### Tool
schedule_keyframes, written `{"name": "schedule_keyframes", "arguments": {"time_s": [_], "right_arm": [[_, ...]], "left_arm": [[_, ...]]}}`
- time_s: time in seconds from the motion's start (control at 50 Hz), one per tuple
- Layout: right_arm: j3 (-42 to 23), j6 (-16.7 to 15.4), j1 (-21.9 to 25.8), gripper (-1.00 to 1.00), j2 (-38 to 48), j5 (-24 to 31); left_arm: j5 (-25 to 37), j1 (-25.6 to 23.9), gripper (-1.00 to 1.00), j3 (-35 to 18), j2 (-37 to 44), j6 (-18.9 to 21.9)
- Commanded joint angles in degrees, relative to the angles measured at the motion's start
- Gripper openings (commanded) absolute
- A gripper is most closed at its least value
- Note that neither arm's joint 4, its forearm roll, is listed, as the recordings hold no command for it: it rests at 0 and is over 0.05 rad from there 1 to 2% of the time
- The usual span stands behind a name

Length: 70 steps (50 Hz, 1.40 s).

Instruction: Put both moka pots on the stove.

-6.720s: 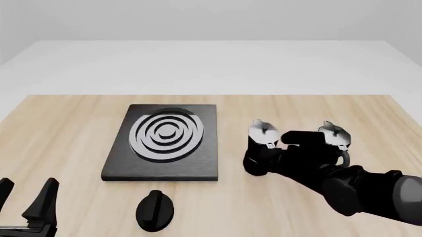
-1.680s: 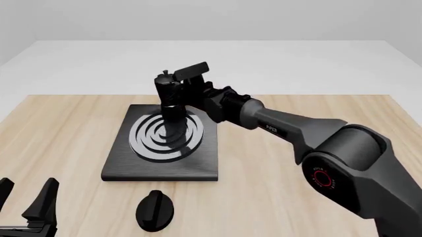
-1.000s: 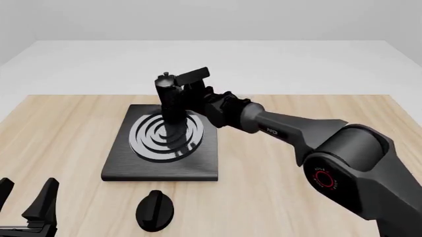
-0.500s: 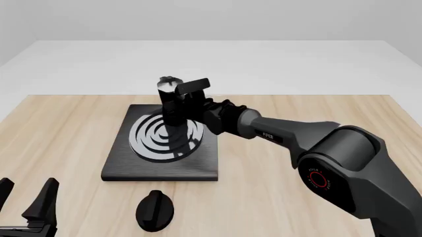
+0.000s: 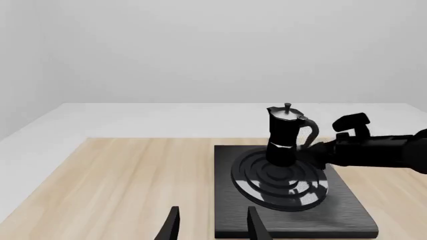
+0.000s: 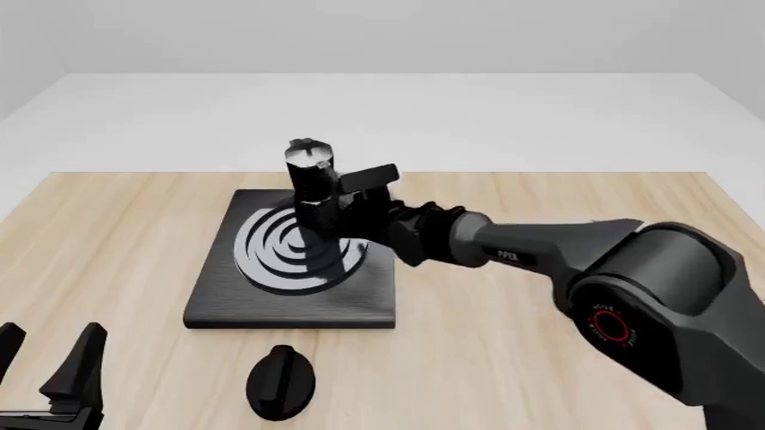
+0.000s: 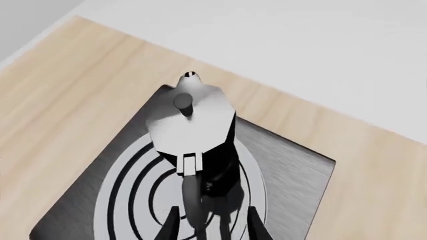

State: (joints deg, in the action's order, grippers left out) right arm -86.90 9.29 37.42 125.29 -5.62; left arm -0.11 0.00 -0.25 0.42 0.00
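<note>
One moka pot [image 6: 313, 190] stands upright on the ring burner of the black stove [image 6: 287, 303], its silver lid on top. My right gripper [image 6: 354, 199] is open just to the pot's right, at its handle side. In the right wrist view the pot [image 7: 193, 125] is seen from above, and its handle lies between my spread fingertips [image 7: 171, 226] without touching them. In the left wrist view the pot [image 5: 283, 134] stands on the stove [image 5: 347, 210] with the right gripper [image 5: 339, 134] beside it. The second moka pot is not visible. My left gripper [image 6: 48, 372] is open and empty at the near left.
A black round knob [image 6: 281, 381] lies on the table in front of the stove. My right arm [image 6: 562, 255] stretches across the table's right half from the near right and covers that part of the wood.
The right gripper has lowered the pot onto the burner, let go and drawn back a little to the right. The left arm has not moved.
</note>
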Motion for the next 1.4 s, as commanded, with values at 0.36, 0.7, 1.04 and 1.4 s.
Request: {"name": "schedule_keyframes", "arguments": {"time_s": [0.36,0.7,1.04,1.4], "right_arm": [[28.5,4.3,-0.3,1.0,-17.4,-12.9],[48.7,-0.3,-9.8,1.0,-48.0,-11.3],[54.7,-6.9,-28.0,1.0,-82.2,11.5],[53.0,-13.4,-45.8,1.0,-97.7,27.2]], "left_arm": [[0.0,0.0,1.0,0.0,0.0,0.0],[0.0,0.0,1.0,0.0,0.0,0.0],[0.0,0.0,1.0,0.0,0.0,0.0],[0.0,0.0,1.0,0.0,0.0,0.0]]}}
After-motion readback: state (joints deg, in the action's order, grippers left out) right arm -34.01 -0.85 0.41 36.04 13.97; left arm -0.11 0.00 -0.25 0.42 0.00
